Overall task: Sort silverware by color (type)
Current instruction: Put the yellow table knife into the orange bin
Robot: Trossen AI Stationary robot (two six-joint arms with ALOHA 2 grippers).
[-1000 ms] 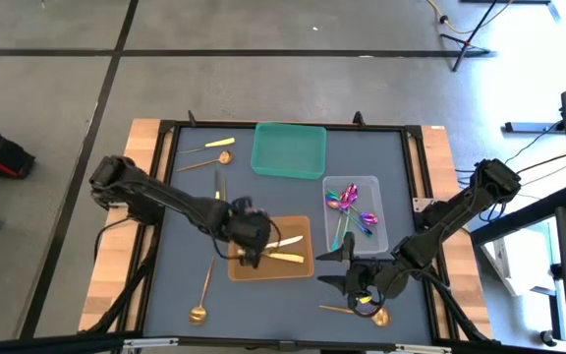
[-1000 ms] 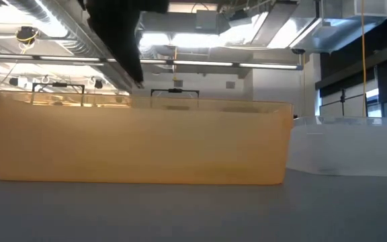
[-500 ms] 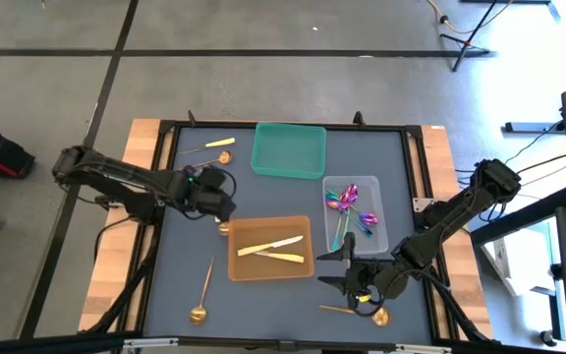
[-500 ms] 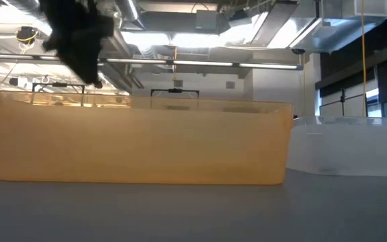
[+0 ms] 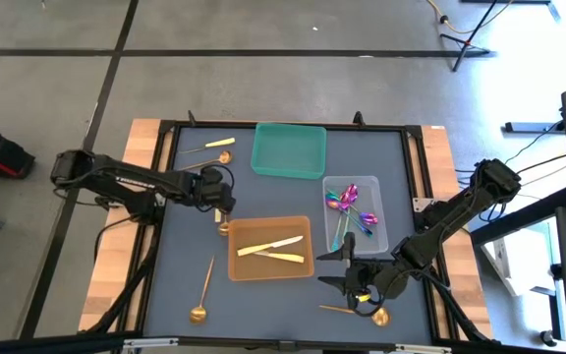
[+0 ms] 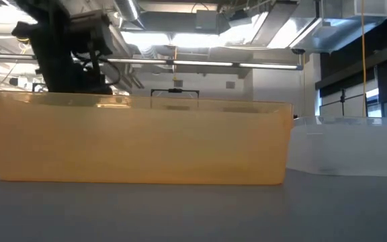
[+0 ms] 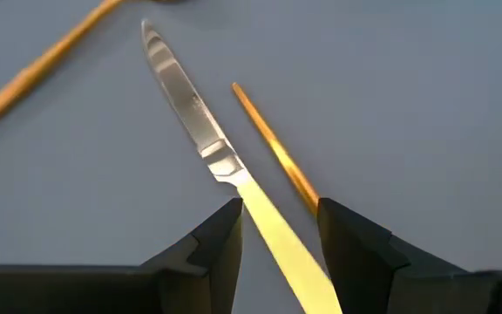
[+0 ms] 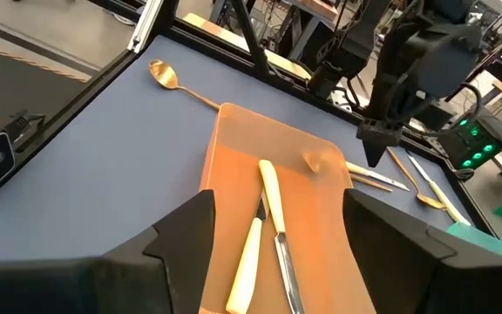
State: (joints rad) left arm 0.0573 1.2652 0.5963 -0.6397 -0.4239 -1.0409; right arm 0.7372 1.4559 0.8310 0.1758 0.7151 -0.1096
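Far left of the table: left gripper (image 5: pixel 223 203) low over the dark mat beside the orange translucent plastic tray (image 5: pixel 236 265), fingers parted and straddling the pale handle of a yellow-handled knife with a steel blade (image 7: pixel 200 131), nothing clamped yet. Alongside it, touching or nearly so, a thin gold spoon handle (image 7: pixel 273 146). Likely light, stiff and slick, lying flat on the mat; best taken across the yellow handle near the blade, clear of the gold stem. In the orange tray, two more yellow-handled knives (image 5: pixel 273 249). Farther right, iridescent purple spoons with teal handles (image 5: pixel 347 208) in a clear plastic tray (image 5: pixel 379 192). Near the front right, right gripper (image 5: pixel 334 268) waiting, fingers spread and empty.
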